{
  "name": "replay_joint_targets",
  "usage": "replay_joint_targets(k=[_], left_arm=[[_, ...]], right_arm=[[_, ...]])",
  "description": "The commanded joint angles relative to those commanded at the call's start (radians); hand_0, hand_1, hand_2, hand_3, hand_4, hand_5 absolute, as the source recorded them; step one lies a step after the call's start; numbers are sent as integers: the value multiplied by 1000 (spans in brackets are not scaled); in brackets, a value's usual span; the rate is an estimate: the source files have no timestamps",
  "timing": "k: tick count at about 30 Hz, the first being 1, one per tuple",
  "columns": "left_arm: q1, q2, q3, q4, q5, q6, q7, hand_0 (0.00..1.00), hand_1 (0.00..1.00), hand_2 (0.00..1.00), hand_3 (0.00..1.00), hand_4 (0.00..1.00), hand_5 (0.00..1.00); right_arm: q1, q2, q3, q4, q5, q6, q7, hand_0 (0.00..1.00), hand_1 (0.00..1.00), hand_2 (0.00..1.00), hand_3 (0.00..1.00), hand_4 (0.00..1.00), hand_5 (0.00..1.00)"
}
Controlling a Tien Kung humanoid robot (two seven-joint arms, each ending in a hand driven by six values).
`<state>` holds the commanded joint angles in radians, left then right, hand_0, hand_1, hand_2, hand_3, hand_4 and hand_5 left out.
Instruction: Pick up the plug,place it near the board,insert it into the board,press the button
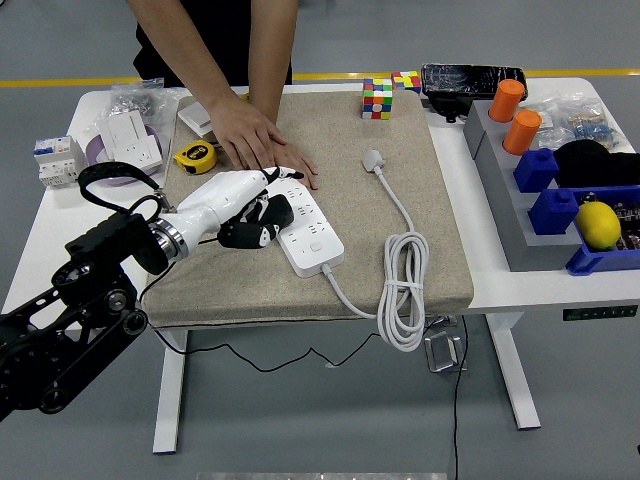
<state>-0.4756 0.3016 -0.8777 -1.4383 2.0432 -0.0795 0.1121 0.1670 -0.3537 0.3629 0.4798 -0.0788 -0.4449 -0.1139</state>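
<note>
Right now the left hand (243,205) reaches in from about eight o'clock and sits on the black plug (268,215), its white fingers (262,182) curled over the plug's top and its dark thumb side below, so it is clamped on the plug. That plug stands on the near-left part of the white power strip (305,224), which lies slanted on the beige mat (400,260) from about eleven o'clock down to five o'clock; whether the prongs are fully seated is hidden by the hand. A person's hands (262,142) press flat on the far end of the strip at twelve o'clock from the robot hand, just beside its fingertips. From the strip's near end a white cord (404,290) runs to a coil hanging over the mat's front edge at four o'clock and then up to a white plug (374,159) lying loose at two o'clock. A thin black cable (160,290) trails off the mat toward seven o'clock. A yellow tape measure (190,157) lies on the mat at ten o'clock from the hand, two colour cubes (378,98) sit at the mat's far edge, and a lemon (598,224) rests in a blue tray at the far right.
</note>
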Motion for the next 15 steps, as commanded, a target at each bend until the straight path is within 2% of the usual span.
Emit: replay_joint_targets(k=[5,11,15], left_arm=[[-36,-3,84,45,190,3,-12,111,24,151,894,519,20],[-49,-10,143,107,216,10,-19,112,24,152,893,515,9],[-54,-27,167,159,221,14,-21,112,24,152,893,515,9]], right_arm=[[0,-1,-4,-1,3,0,0,883,826,782,785,998,991],[1,-3,-8,0,2,-1,0,883,826,782,785,998,992],[0,-4,-13,0,3,-1,-1,883,826,782,785,998,992]])
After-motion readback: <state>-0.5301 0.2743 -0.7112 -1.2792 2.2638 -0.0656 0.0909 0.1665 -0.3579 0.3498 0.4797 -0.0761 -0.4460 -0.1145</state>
